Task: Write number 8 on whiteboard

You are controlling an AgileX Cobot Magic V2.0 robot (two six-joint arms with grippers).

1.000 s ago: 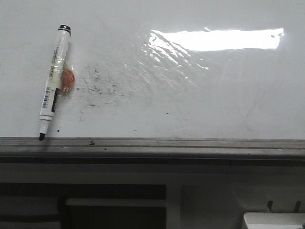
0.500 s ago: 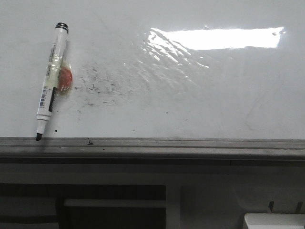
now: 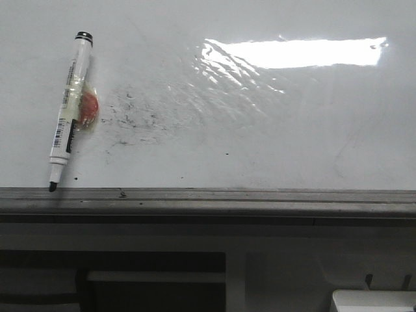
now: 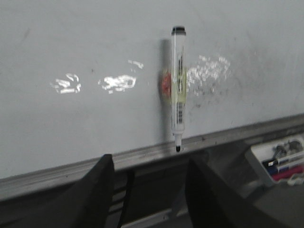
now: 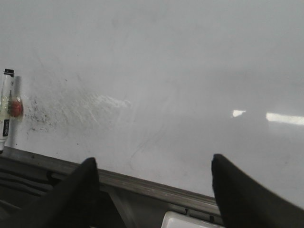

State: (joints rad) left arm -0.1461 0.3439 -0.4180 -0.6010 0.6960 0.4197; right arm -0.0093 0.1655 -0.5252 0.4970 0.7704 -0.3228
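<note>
The whiteboard point(image 3: 273, 130) fills the front view, glossy white with a bright glare patch and a grey metal edge rail point(image 3: 208, 198) along its near side. No drawn number 8 shows on it; only faint black specks point(image 3: 133, 117) lie left of the middle. A white marker with a black uncapped tip point(image 3: 68, 107) lies on the board at the left, tip at the rail, taped with a red blob beside it. It also shows in the left wrist view point(image 4: 177, 90) and the right wrist view point(image 5: 6, 109). My left gripper point(image 4: 149, 164) is open and empty, below the rail. My right gripper point(image 5: 154, 164) is open and empty, below the rail.
A tray with coloured markers point(image 4: 280, 159) sits below the rail to the right of the marker. A white box corner point(image 3: 374, 300) shows at the lower right, and also in the right wrist view point(image 5: 190, 221). Dark slots lie under the rail at the left point(image 3: 110, 263).
The marker shifted slightly to the left and farther from me between one second ago and half a second ago. Since then nothing has visibly moved.
</note>
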